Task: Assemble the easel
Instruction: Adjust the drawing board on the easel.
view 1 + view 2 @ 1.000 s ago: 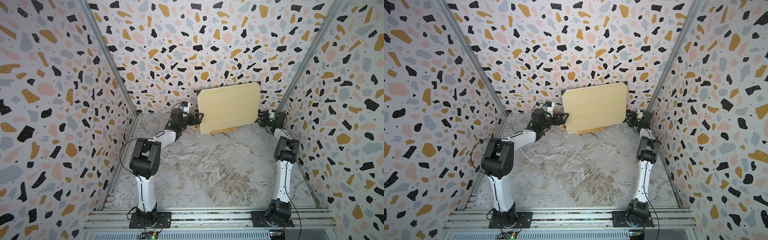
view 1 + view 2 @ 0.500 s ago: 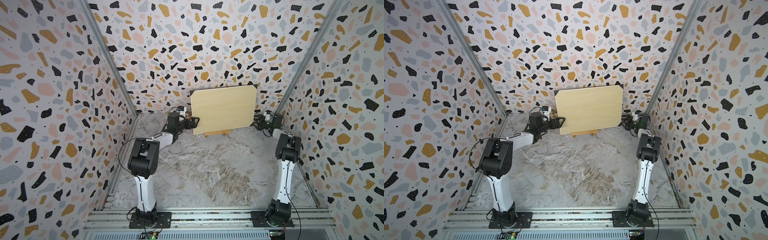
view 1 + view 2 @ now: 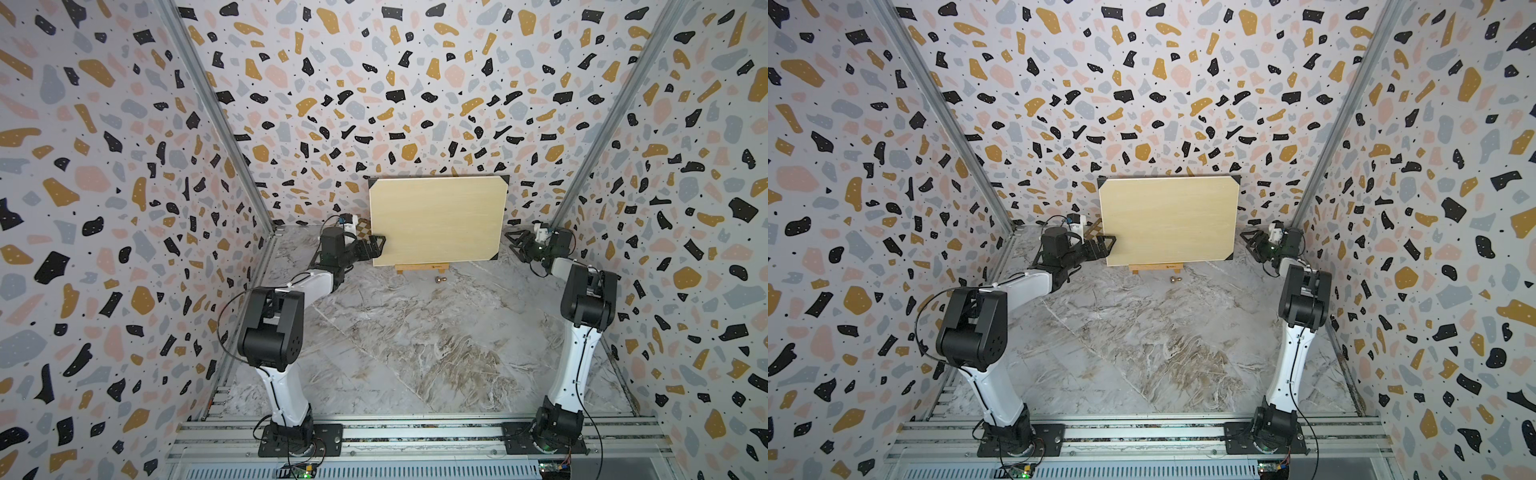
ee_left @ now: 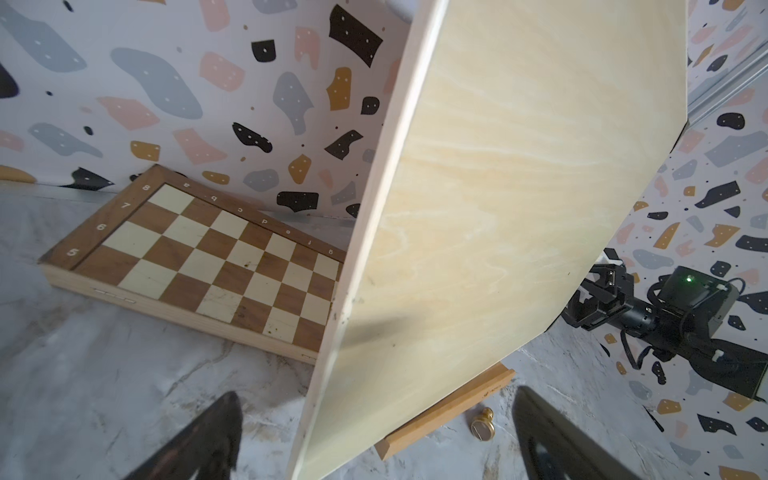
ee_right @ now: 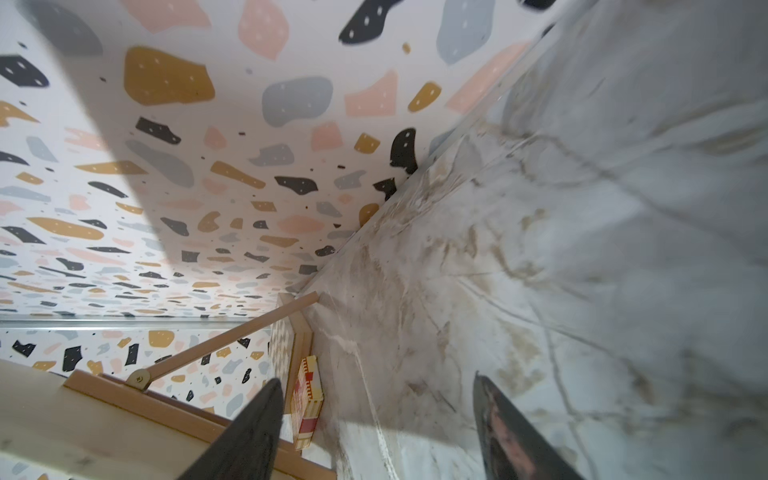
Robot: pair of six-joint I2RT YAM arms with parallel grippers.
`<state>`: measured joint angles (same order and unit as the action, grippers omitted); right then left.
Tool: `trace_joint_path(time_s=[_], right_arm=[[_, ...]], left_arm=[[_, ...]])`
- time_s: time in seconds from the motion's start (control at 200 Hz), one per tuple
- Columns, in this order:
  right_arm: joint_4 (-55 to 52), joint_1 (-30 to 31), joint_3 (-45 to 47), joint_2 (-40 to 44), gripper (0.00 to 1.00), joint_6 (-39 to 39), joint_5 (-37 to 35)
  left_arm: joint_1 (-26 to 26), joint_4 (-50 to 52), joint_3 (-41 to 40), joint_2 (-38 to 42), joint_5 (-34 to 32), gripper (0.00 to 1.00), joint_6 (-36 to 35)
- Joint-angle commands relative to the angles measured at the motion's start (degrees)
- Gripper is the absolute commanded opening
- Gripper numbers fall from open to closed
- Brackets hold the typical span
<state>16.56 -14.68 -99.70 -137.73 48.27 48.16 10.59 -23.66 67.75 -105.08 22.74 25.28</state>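
1. Easel (image 3: 422, 268): stands at the back of the desk (image 3: 415, 353), near the rear wall. Both top views show only its ledge; the board (image 3: 436, 220) hides the rest. The right wrist view shows the rear leg (image 5: 224, 340) splayed toward the wall.
2. Board: rests on the ledge, leaning back and overhanging it on both sides. Judged to be carried by the stand alone.
3. Left hand (image 3: 374, 245): spread wide, jaws astride the board's lower left edge with a gap on either side. It pinches nothing and is judged placed to steady the board.
4. Right hand (image 3: 517, 245): spread and empty, just clear of the board's right edge.
5. Knob (image 3: 439, 279): lies loose on the desk just before the ledge. Judged to be unfitted hardware, so assembly is likely incomplete.
6. Room: the chessboard (image 4: 199, 266) sits against the wall behind the board, so space there is tight. The front of the desk is open. A knock on an overhanging edge could tip the board.
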Motion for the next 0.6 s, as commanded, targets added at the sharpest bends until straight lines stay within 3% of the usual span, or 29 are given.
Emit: trace_joint_path(time_s=[0.0,0.14,0.245,0.34,0.596], right_arm=[[-5.83,0.32,-6.04,1.03,0.73,-4.89,-3.05],[-7.18,1.34,-10.84,-1.62,0.73,-4.17,-2.42],[-10.16,2.77,-14.45,-2.97,0.73,-5.81,-3.20],[-10.80,3.42,-16.10,-3.76,0.73,-5.64,-2.99],[-12.25,4.04,-17.47,-3.77,0.73,-7.31,-3.67]], left_arm=[[1.21,5.38,-1.69,4.39,-3.16,0.97,2.27],[6.33,15.85,-1.51,6.61,-5.60,0.97,4.35],[8.30,14.61,-3.73,5.85,-4.01,0.94,11.01],[10.04,18.22,-1.87,3.31,-4.46,0.95,11.18],[11.34,13.36,0.03,-3.98,-4.79,0.93,12.14]])
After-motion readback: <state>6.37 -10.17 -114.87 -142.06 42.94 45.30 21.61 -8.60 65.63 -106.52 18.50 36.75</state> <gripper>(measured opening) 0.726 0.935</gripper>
